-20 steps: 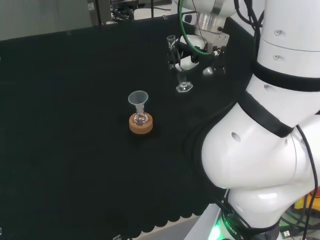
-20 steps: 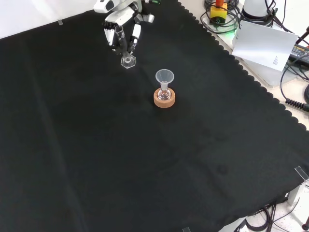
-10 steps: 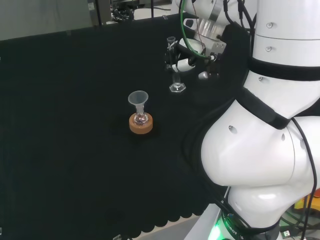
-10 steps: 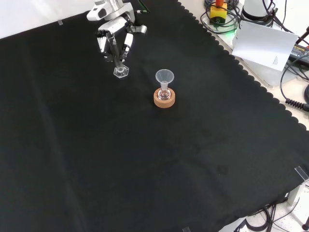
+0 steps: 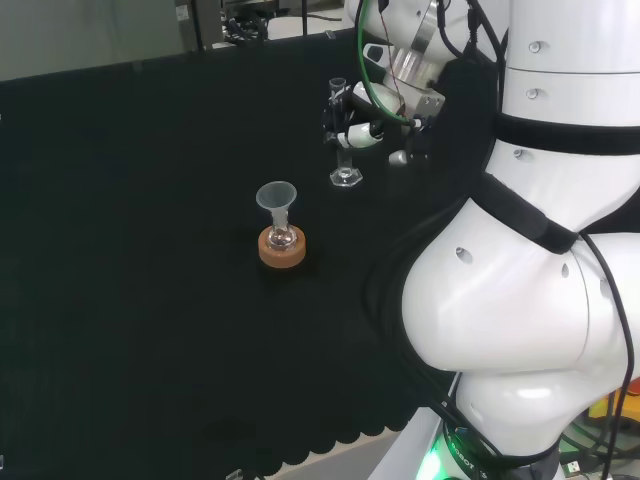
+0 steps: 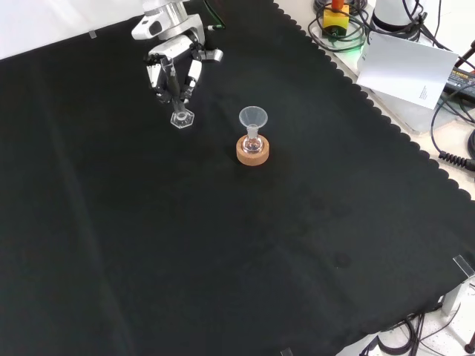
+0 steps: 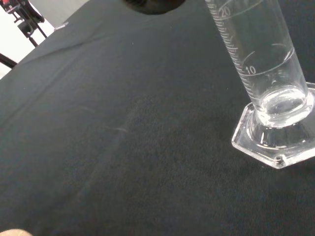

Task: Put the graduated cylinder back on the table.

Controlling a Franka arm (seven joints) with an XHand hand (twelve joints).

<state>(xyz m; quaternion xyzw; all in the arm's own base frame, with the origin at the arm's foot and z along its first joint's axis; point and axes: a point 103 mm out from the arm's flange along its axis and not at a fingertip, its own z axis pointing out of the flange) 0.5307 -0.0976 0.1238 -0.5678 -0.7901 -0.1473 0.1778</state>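
A clear glass graduated cylinder with a hexagonal foot stands upright, held by the black and white hand, whose fingers curl round its upper part. In the wrist view the foot sits at or just above the black cloth; I cannot tell whether it touches. In the head view the cylinder is behind and to the right of the funnel; in the front view it is up and left of it.
A clear funnel sits in a small flask on a cork ring near mid-cloth. The arm's white links stand at the head view's right. Papers and cables lie beyond the cloth's scalloped edge.
The hand has carried the cylinder left in the head view, and down and left in the front view, lowering it toward the cloth. The funnel and flask have not moved.
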